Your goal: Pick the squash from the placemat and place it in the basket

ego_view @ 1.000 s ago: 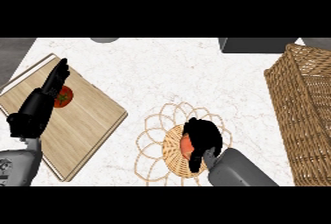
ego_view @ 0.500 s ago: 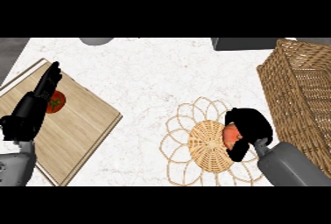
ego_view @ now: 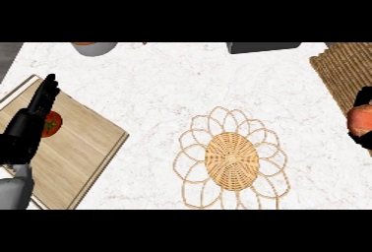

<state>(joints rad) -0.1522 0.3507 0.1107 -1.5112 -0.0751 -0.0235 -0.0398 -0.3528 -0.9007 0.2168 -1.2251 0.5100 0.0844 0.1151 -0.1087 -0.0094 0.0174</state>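
The orange squash [ego_view: 359, 120] is at the view's right edge, held in my right hand [ego_view: 361, 95], whose black fingers curl round it above and below. It hangs beside the woven basket [ego_view: 347, 66], at that basket's lower left wall. The round wicker placemat [ego_view: 232, 157] with looped petals lies bare in the middle of the counter. My left hand [ego_view: 29, 127] rests open at the left, fingers straight, over the wooden board.
A wooden cutting board [ego_view: 80, 147] lies at the left with a red tomato [ego_view: 52, 123] on it, partly behind my left hand. A grey bowl [ego_view: 94, 47] and a dark grey box [ego_view: 263, 47] stand at the counter's far edge.
My right hand has carried the squash off the placemat and rightward to the view's edge next to the basket. The placemat now lies uncovered. The left hand stays in place.
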